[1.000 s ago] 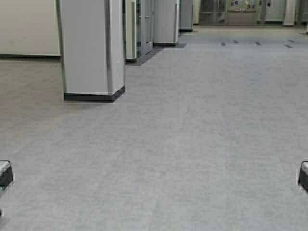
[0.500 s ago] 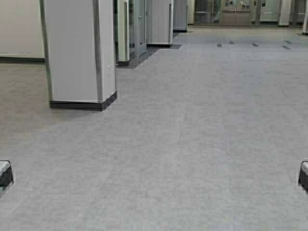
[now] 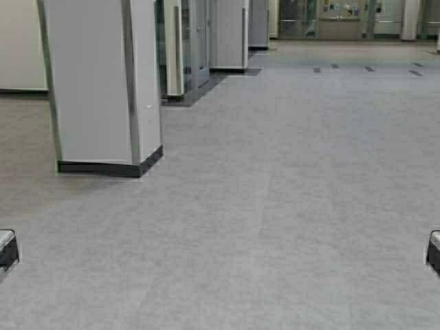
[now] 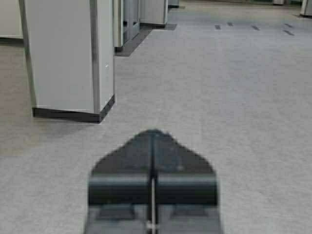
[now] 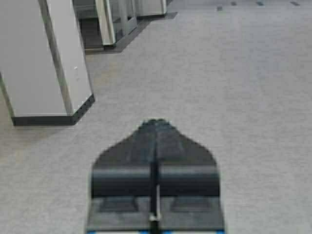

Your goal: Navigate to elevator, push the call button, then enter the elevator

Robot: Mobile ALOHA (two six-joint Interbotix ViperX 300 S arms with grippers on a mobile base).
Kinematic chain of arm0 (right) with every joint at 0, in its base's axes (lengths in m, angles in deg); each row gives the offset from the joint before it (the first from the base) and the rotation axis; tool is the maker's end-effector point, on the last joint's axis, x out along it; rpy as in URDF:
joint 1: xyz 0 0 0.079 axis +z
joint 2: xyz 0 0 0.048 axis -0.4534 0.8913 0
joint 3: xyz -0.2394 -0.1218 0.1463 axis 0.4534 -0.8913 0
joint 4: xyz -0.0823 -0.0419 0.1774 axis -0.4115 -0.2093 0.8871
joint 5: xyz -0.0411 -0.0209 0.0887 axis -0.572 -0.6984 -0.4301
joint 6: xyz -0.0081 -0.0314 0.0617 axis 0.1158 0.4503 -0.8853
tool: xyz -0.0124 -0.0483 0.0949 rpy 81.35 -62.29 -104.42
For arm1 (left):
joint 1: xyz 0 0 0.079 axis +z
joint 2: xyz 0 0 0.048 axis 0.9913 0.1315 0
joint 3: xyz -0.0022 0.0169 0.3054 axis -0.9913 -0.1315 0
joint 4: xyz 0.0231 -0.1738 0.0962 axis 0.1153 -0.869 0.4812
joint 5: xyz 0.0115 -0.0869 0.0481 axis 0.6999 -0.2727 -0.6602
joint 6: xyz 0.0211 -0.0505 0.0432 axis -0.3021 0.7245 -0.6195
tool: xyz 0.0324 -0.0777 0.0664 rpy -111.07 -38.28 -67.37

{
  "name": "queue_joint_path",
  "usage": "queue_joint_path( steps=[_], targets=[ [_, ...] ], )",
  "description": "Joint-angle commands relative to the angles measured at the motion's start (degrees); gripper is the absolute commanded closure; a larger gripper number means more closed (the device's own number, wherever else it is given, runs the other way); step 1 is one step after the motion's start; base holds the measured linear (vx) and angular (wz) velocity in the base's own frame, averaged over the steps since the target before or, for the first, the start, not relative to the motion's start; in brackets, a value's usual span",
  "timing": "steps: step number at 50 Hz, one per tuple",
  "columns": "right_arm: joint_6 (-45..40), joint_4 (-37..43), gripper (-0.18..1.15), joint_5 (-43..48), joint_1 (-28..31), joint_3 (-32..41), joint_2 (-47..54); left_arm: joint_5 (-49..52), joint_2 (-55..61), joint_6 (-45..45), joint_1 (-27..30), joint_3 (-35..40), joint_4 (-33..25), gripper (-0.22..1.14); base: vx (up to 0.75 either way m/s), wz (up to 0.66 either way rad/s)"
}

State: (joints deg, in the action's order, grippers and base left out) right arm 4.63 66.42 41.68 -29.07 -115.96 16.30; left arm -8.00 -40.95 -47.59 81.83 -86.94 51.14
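You're rolling over an open stretch of grey floor [image 3: 289,206], both arms parked low at the near corners. The left gripper [image 4: 152,141] and the right gripper [image 5: 155,130] each have their jaws pressed together, fingers meeting in a point, holding nothing, both aimed forward over bare floor.

Nearest thing is a big square pillar [image 3: 100,82] with a dark base strip, on your left at mid-distance. Past it on the left there's a row of upright steel-edged panels, and that's where some glass doors sit, well apart from both grippers and way out ahead of them. From here you only see them at a steep angle, so they show as a thin sliver: their long axis runs straight up and down, and their front faces right, across the hall, rather than toward you. A dark mat strip [image 3: 199,86] lies on the floor in front of them.

The elevator and its call button aren't in view here. At the far end of the hall there are glass doors [image 3: 323,17], and some short dark floor marks [image 3: 371,68] far right.
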Motion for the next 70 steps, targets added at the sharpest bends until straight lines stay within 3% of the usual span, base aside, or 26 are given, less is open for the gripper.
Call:
queue_joint_path(
  steps=[1,70],
  targets=[
    [-1.1,-0.1,0.92,0.5,0.2,1.0,1.0,-0.4,1.1,0.0,0.0,1.7,-0.2,0.89,0.7,0.23],
    [0.2,-0.7,0.92,-0.2,0.1,-0.1,-2.8,-1.7,3.4,3.4,0.0,2.1,-0.3,0.89,0.69,0.36]
  ],
)
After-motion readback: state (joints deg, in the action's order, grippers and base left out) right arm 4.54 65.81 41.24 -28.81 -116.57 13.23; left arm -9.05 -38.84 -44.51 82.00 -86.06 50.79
